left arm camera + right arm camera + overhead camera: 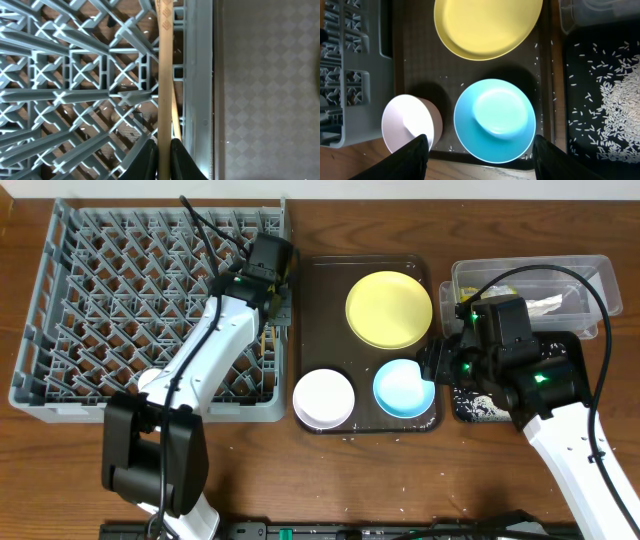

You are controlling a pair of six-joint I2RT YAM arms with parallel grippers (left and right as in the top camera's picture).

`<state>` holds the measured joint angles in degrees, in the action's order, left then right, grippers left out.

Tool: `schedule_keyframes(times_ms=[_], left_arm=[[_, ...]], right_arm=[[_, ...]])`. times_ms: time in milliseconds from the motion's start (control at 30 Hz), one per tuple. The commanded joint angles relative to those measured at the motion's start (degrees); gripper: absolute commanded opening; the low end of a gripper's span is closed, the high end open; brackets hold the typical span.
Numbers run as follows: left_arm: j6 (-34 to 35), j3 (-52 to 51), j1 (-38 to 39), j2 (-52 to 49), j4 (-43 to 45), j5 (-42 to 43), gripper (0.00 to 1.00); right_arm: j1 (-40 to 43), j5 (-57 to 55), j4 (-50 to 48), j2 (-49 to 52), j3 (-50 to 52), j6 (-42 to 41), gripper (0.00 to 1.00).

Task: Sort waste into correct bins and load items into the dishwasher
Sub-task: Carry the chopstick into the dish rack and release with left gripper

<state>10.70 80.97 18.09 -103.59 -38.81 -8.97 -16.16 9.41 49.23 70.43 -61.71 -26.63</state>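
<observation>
My left gripper (164,160) is shut on a wooden chopstick (164,75) that runs along the grey dishwasher rack's right wall (197,75). A second chopstick (175,117) lies close beside it and passes behind the right finger. Overhead, this gripper (273,308) hangs over the rack's right edge (60,405). My right gripper (482,160) is open above the light blue bowl (495,120), its fingers wide on either side of it. The pink bowl (410,122) and yellow plate (487,25) sit on the same brown tray (320,310).
The black tray (580,30) to the right holds scattered white rice (615,100). The clear tub (590,275) stands at the back right with pale waste inside. A few rice grains lie on the brown tray around the blue bowl (402,388).
</observation>
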Motion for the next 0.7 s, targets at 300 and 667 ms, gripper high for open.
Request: schedule_keyframes(times_ms=[300,667], left_arm=[[0.5,-0.5,0.0,-2.1,-0.3,-0.3,0.16],[0.5,1.0,0.0,12.2,-3.7,17.3,0.48]], right_arm=[[-0.4,-0.1,0.1,0.0,0.0,-0.8,0.64],[-0.4,-1.4,-0.5,0.0,0.0,-0.4,0.64]])
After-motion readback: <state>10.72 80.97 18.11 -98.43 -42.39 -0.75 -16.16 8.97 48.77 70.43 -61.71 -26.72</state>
